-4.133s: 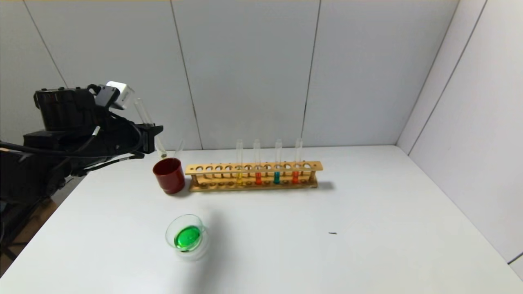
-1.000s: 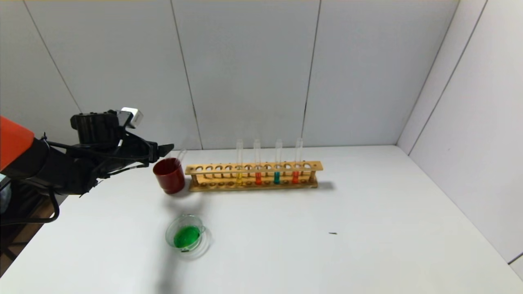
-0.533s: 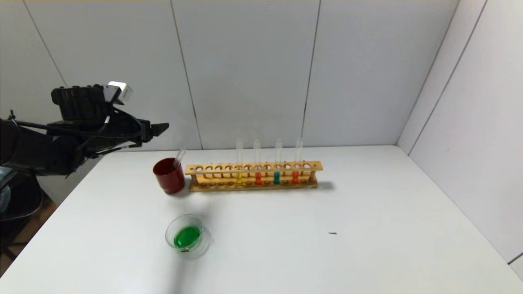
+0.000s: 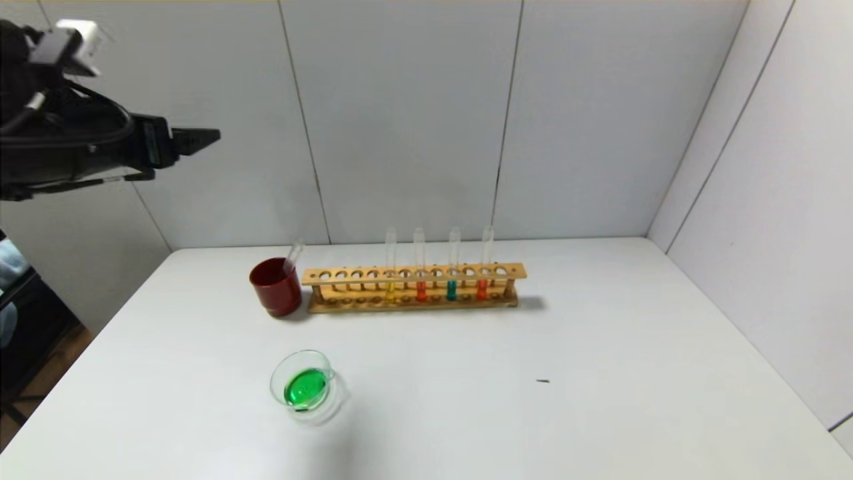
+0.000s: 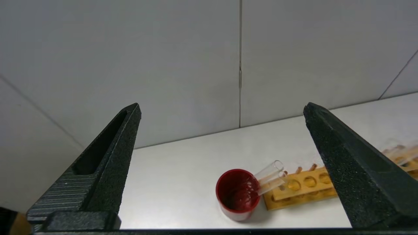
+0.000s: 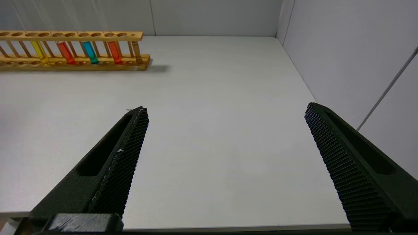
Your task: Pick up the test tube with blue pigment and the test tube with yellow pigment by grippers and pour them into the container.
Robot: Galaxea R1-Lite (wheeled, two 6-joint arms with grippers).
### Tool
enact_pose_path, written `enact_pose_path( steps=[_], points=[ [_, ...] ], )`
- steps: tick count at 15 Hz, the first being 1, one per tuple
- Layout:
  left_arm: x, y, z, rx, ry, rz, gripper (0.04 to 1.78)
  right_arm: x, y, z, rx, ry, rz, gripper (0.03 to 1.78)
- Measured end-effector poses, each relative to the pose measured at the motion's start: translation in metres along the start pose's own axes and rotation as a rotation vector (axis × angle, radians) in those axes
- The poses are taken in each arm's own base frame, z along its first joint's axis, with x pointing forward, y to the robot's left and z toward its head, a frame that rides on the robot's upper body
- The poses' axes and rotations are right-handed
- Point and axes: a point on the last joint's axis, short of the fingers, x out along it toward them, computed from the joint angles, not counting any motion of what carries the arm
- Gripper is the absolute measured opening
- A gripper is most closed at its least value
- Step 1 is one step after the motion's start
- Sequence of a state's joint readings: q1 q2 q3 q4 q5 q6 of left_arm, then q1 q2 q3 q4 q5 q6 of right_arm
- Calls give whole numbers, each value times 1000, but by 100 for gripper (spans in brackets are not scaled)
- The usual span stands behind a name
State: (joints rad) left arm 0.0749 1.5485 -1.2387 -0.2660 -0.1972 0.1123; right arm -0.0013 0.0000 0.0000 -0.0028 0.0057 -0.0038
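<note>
A clear glass container (image 4: pixel 305 387) holding green liquid sits on the white table near the front left. At the back, a wooden rack (image 4: pixel 413 288) holds the test tube with yellow pigment (image 4: pixel 390 289) and the test tube with blue pigment (image 4: pixel 451 289), both upright. The right wrist view shows the same yellow tube (image 6: pixel 40 52) and blue tube (image 6: pixel 89 52). My left gripper (image 4: pixel 206 137) hangs high above the table's far left corner, open and empty (image 5: pixel 222 109). My right gripper (image 6: pixel 225 109) is open and empty over bare table at the front right.
A dark red cup (image 4: pixel 275 287) stands against the rack's left end with two empty glass tubes (image 5: pixel 271 178) leaning in it. Two tubes of orange-red liquid (image 4: pixel 420 289) also stand in the rack. Grey walls close the back and right. A small dark speck (image 4: pixel 543 381) lies on the table.
My left gripper has risen and drawn back to the left, away from the red cup. It held an empty tube over the cup earlier; that tube now leans in the cup.
</note>
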Motion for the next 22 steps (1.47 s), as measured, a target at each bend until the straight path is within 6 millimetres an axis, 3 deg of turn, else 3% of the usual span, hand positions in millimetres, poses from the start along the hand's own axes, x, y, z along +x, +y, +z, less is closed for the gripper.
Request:
enact_pose_path(
  steps=[3,6,9,13,16,22],
  points=[
    [-83,-9,33,10,-53,44,175,0,0,0,0,0,0,175],
    [-175,-27,39,15,-84,87,175,0,0,0,0,0,-1,175],
    [-248,-46,11,12,-91,113,175,0,0,0,0,0,0,175],
    [-315,-66,-41,13,-178,127,175,0,0,0,0,0,0,175],
    [-336,-73,-89,17,-254,91,175,0,0,0,0,0,-1,175],
    [-302,-81,-214,-14,-42,1,175,0,0,0,0,0,-1,175]
  ],
)
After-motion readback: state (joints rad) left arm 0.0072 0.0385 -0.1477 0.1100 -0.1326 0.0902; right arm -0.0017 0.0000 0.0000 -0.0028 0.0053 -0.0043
